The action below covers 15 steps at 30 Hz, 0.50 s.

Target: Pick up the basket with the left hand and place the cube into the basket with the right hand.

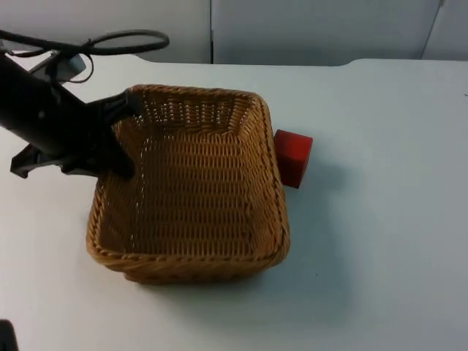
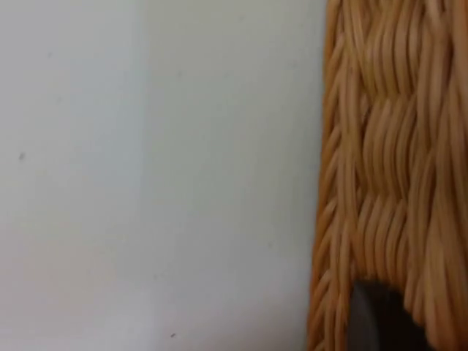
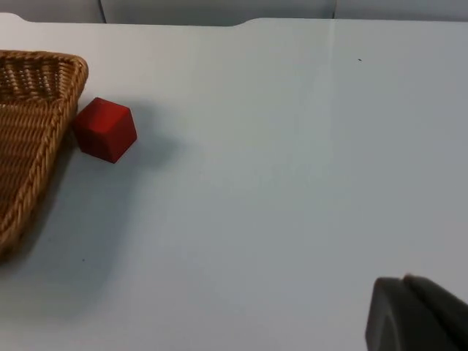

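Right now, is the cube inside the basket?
No, the red cube sits on the table just outside the basket, by its right wall.

The woven wicker basket's (image 1: 190, 190) raised right rim hides the small red cube's (image 1: 294, 156) left part — the black left gripper's (image 1: 123, 139) fingertips straddle the far-left rim, grip unclear.

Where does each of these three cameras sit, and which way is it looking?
Top view: fixed above, looking down and forward at the basket, red cube and left gripper at the basket's rim.
Left wrist view: on the left arm, close against the basket's woven wall and table.
Right wrist view: on the waiting right arm, facing cube and basket.
All three share the basket.
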Tool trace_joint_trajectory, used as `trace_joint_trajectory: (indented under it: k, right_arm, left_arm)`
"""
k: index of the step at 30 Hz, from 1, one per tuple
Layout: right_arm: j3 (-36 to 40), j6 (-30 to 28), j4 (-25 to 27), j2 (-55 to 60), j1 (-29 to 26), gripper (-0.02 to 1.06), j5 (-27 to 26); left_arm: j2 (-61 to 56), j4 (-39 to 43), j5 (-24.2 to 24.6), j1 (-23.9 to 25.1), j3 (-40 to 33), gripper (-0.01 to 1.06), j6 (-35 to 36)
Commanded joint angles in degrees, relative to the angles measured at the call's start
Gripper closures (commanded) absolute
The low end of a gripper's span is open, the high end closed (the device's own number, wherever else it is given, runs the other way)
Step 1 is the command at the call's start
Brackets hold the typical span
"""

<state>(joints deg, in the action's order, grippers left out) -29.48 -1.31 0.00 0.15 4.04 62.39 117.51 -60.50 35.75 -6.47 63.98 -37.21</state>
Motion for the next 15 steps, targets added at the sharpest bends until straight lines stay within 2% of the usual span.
trace_joint_trajectory:
  k: [1,3,5,11,15]
  right_arm:
    - [0.3,-0.2,0.0,-0.2,-0.2,1.05,-0.6]
    - [0.3,-0.2,0.0,-0.2,-0.2,1.05,-0.6]
    - [0.3,-0.2,0.0,-0.2,-0.2,1.05,-0.6]
    - [0.3,-0.2,0.0,-0.2,-0.2,1.05,-0.6]
    - [0.3,-0.2,0.0,-0.2,-0.2,1.05,-0.6]
  left_arm:
    - [-0.5,0.9,4.0,0.3,2.3,1.05,3.4]
    - [-1.4,6.0,6.1,0.3,5.3,1.05,9.3]
    - [-2.9,9.1,6.6,0.3,6.6,1.05,11.7]
    - [-6.8,10.2,6.9,1.8,6.8,1.05,13.4]
    - [-9.3,10.1,9.4,3.6,6.8,1.05,13.6]
